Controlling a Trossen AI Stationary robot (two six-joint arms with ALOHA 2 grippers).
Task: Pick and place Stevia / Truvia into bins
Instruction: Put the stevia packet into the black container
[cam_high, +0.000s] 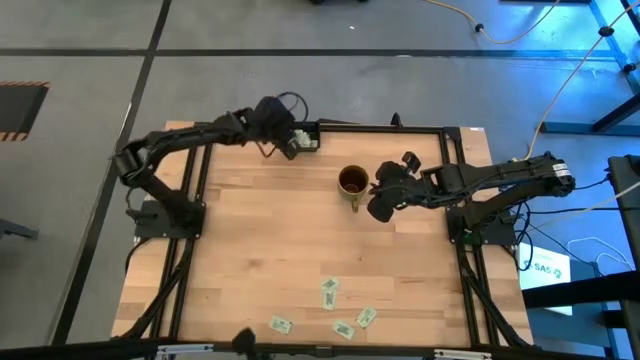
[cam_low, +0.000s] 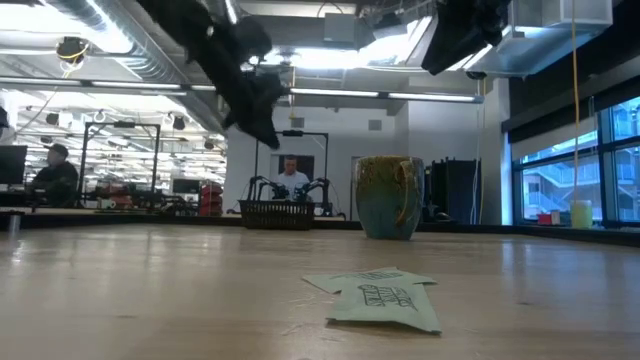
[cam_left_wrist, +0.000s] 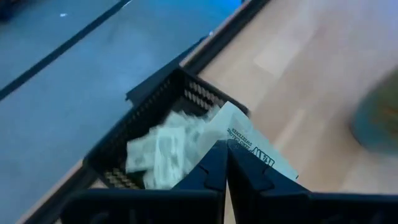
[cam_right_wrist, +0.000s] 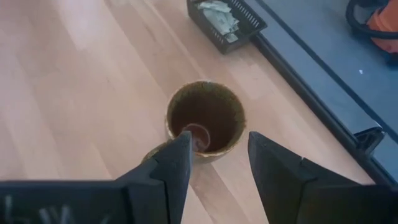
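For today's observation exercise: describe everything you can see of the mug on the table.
The mug is round, brown-gold glazed with a bluish lower body, seemingly ceramic, one handle. It stands upright on the wooden table, beside the black tray. Its inside looks dark, with no sachet visible. The right pincer hangs open above it; nothing touches it.

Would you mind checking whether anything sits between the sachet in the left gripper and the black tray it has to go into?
Nothing visible does. The left gripper is shut on a sachet right above the black tray, whose open top holds only other sachets. The mug stands apart, under the open right gripper.
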